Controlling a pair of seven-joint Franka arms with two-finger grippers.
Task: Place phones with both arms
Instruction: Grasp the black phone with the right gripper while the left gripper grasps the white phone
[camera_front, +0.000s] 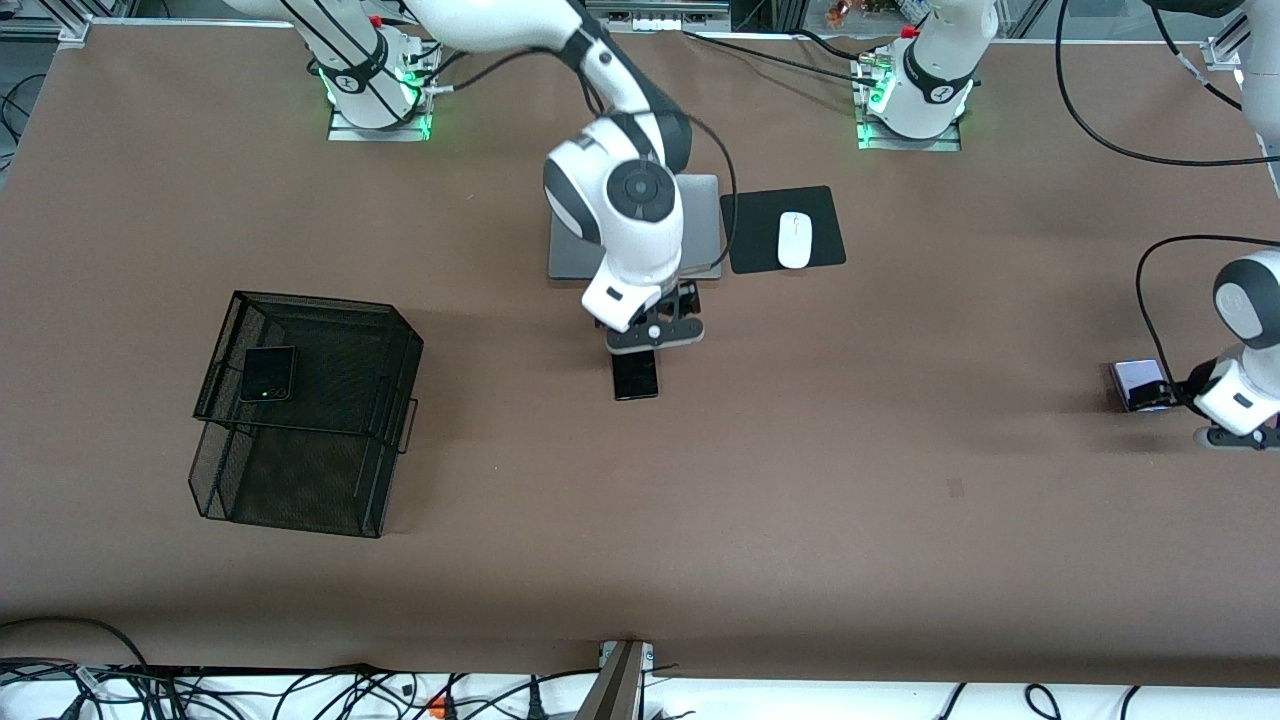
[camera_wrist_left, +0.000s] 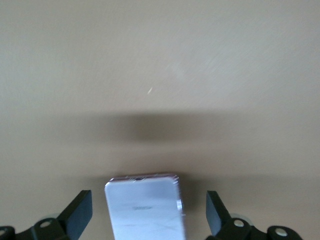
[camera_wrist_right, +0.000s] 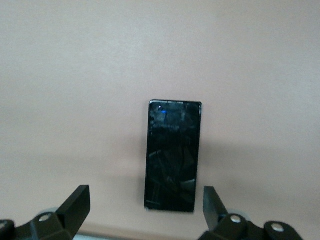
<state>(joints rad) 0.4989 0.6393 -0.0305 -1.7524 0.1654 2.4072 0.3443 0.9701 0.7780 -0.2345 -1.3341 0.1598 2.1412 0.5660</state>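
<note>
The long slim black phone (camera_front: 636, 375) lies flat mid-table; in the right wrist view (camera_wrist_right: 172, 155) it lies just ahead of the fingers. My right gripper (camera_front: 655, 340) (camera_wrist_right: 145, 194) hovers over its end nearest the laptop, open and empty. The lavender-white phone (camera_front: 1135, 383) lies at the left arm's end of the table. My left gripper (camera_front: 1172, 392) (camera_wrist_left: 148, 200) is low beside it, open, and the phone (camera_wrist_left: 145, 210) lies between the fingers with gaps on both sides. The squarish black phone with a green dot (camera_front: 267, 373) rests on the black mesh basket (camera_front: 330, 470).
A grey laptop (camera_front: 703, 225) lies partly under my right arm's wrist. Beside it is a black mouse pad (camera_front: 825, 215) with a white mouse (camera_front: 794, 240). The mesh basket stands toward the right arm's end. Cables run along the table edge nearest the front camera.
</note>
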